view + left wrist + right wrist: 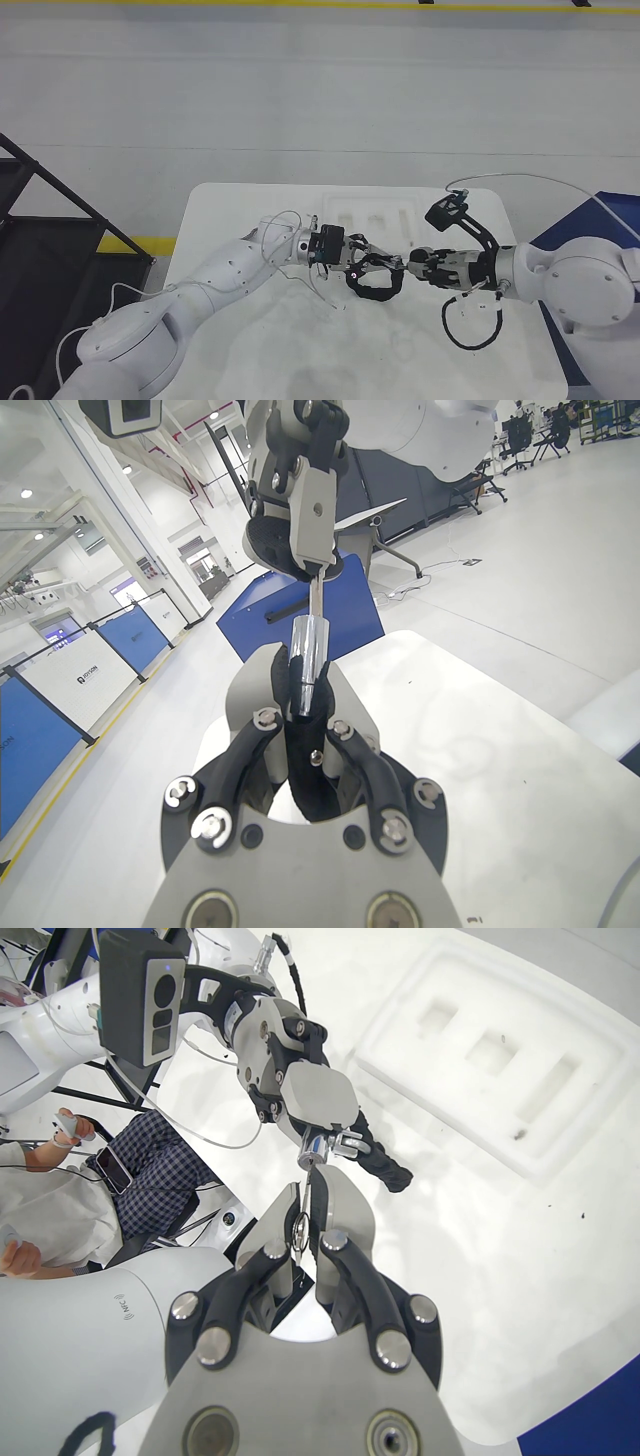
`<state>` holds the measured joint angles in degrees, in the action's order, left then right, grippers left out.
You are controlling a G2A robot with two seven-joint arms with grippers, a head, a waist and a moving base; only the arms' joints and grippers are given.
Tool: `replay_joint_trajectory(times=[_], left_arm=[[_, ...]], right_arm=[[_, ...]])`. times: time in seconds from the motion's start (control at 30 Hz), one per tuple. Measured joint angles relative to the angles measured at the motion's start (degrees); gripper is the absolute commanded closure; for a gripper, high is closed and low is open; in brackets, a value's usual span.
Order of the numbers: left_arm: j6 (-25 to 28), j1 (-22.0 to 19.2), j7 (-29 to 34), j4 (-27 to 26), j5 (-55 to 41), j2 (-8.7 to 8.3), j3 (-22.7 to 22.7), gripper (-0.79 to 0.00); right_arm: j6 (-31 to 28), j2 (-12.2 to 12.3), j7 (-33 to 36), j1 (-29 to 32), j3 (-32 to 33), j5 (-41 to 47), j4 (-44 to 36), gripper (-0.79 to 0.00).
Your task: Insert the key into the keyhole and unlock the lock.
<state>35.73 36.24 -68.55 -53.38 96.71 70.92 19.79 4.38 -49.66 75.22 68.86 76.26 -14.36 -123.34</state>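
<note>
Above the white table [230, 215], the chrome cylinder lock [310, 645] with its black cable is being clamped by the left gripper [298, 667], while the key [316, 597] is being pinched tight in the right gripper [307, 1184], its blade tip being held against the lock's keyhole end.

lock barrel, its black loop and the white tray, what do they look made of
The lock barrel looks like polished metal, likely chrome-plated: it is mirror-bright with sharp reflections. The black loop is probably a cable in a woven or rubbery sleeve, judging by its matte, slightly rough surface. The white tray seems to be moulded foam, with a soft matte look and rounded recess edges.
</note>
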Motion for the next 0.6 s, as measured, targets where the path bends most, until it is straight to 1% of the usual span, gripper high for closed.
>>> replay_joint_trajectory(times=[0.6], left_arm=[[0.1, 0.6, 0.1, -1.0, 1.1, -0.74, 0.7, 0.0]], right_arm=[[-0.5, 0.3, -0.3, -0.7, -1.3, 1.2, 0.8, 0.0]])
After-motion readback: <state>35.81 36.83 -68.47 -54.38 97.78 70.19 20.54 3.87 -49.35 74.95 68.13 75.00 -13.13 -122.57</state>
